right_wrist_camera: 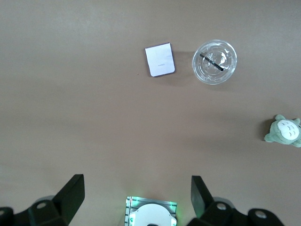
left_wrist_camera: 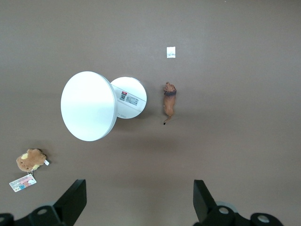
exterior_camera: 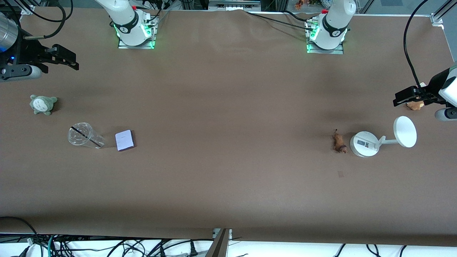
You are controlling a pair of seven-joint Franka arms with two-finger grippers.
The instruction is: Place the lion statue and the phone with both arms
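The left end effector [exterior_camera: 401, 99], fingers spread and holding nothing, hangs at the right edge of the front view over a fuzzy brown plush [exterior_camera: 415, 105]; lower in that view the lion statue [exterior_camera: 339, 141] lies on the bench [exterior_camera: 228, 107] just beside a white round-based stand [exterior_camera: 364, 144]. The right end effector [exterior_camera: 69, 59], likewise spread and holding nothing, hangs at the upper left of the front view above a grey-green plush [exterior_camera: 42, 104]. The phone [exterior_camera: 124, 140] lies flat in the left part, beside a clear plastic cup [exterior_camera: 84, 135].
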